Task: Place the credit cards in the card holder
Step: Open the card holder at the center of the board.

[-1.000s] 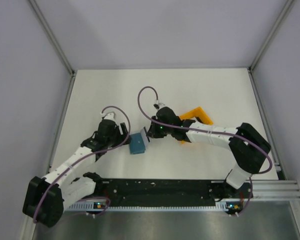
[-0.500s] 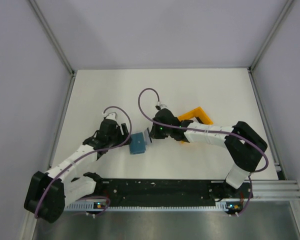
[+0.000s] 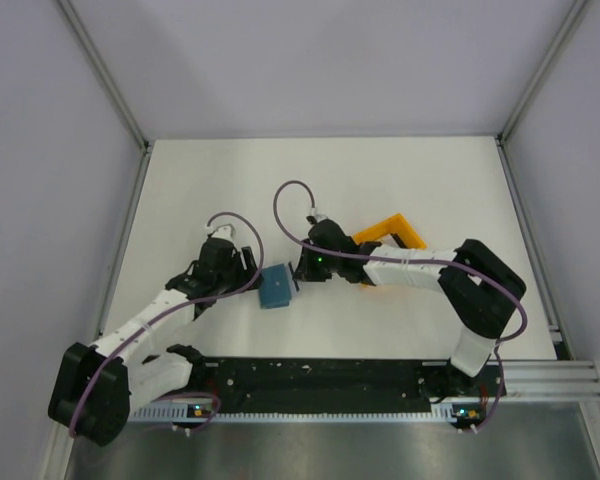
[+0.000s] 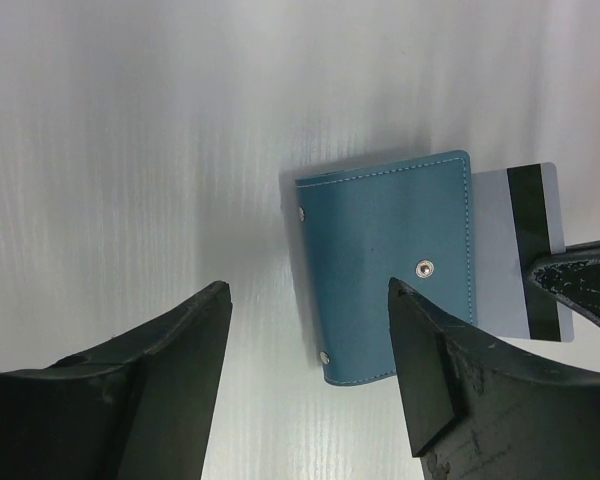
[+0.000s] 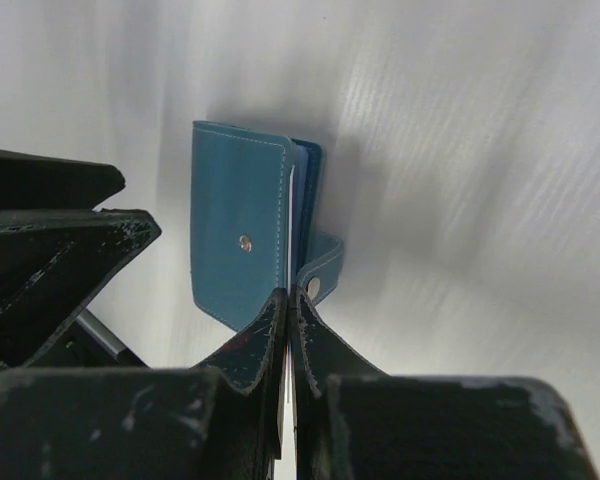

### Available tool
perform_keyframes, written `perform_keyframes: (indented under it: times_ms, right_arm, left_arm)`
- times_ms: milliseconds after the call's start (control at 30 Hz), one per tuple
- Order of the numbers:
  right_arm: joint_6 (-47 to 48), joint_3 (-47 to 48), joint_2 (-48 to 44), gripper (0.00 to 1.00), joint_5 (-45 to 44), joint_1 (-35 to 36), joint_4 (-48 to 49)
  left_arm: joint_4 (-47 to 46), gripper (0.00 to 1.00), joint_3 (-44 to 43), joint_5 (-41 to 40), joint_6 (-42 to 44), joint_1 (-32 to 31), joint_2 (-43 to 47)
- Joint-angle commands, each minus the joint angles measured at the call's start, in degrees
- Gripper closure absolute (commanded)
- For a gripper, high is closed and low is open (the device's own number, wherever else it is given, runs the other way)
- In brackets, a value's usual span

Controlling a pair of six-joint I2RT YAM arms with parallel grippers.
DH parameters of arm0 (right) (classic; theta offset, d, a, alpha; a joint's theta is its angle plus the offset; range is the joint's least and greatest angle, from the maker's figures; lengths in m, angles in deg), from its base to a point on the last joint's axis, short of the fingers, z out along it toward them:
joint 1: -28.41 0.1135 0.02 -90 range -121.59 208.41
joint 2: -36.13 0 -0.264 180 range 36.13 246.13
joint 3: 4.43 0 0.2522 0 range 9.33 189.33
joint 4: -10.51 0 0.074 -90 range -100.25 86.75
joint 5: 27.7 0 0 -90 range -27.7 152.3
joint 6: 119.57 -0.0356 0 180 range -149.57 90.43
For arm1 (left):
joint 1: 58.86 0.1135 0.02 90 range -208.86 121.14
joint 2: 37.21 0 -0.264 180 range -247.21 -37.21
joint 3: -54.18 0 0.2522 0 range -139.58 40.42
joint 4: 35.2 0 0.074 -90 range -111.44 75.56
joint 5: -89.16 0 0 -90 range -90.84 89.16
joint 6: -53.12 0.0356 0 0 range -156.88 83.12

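Note:
The teal-blue card holder (image 3: 275,286) lies on the white table between my two grippers. My right gripper (image 3: 299,270) is shut on a pale grey credit card with a dark stripe (image 4: 520,250), held edge-on. The card's far part sits between the holder's flaps (image 5: 235,230); its near part sticks out of the holder's right side. My left gripper (image 3: 244,277) is open and empty just left of the holder, its fingertips (image 4: 405,330) by the holder's near left corner (image 4: 390,265). Another card shows in the orange rack.
An orange open-frame rack (image 3: 392,235) stands behind the right forearm. The holder's snap strap (image 5: 320,275) hangs loose at its right. The left gripper's fingers (image 5: 50,250) show at the left of the right wrist view.
My right gripper has moved left with the card, and its edge now goes further into the holder. The left gripper edged slightly toward the holder, then held still.

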Motion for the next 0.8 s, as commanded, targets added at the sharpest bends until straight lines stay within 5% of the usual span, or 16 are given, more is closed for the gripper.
perform_keyframes:
  times_ms: [0, 767]
  right_arm:
    - [0.1, -0.5, -1.2, 1.00, 4.1, 0.0, 6.6]
    - [0.6, 5.1, 1.0, 1.00, 11.9, 4.1, 10.7]
  left_arm:
    - [-1.3, 0.32, -0.9, -0.8, 1.1, 0.2, 1.0]
    - [3.8, 0.28, -0.8, -7.5, -3.8, 3.3, 9.6]
